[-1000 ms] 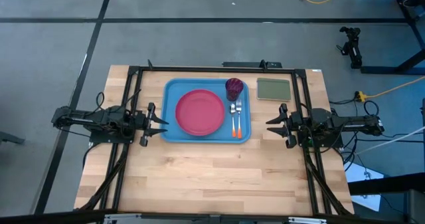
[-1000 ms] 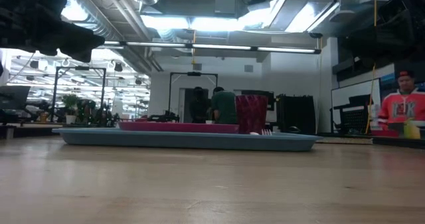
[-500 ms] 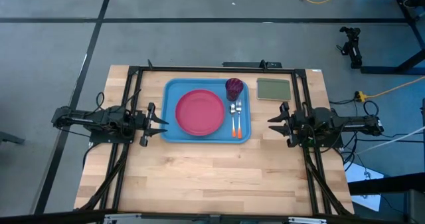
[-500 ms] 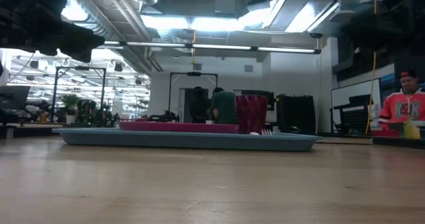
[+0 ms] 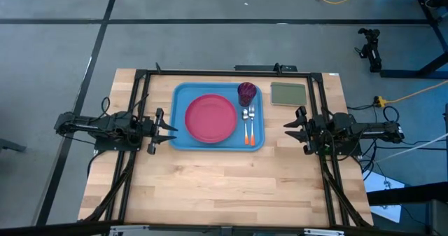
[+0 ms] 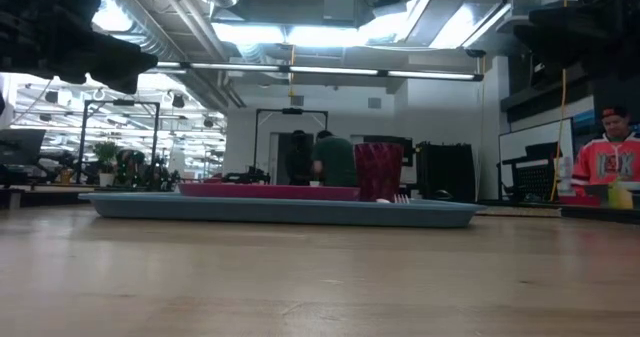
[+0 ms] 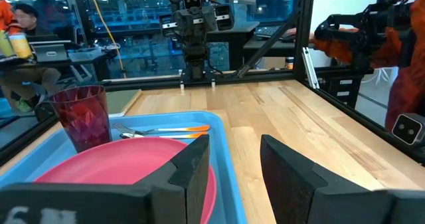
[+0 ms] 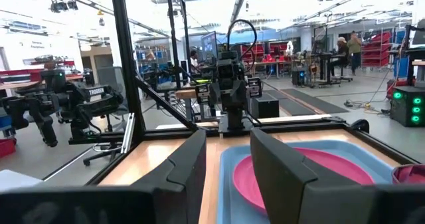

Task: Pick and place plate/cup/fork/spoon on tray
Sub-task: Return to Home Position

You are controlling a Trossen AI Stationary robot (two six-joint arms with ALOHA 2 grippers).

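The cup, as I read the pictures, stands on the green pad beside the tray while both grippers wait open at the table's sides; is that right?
Not quite: the cup stands inside the tray, in its corner nearest the green pad, not on the pad; the high view shows this. The rest holds: the left gripper and the right gripper wait open at the table's sides.
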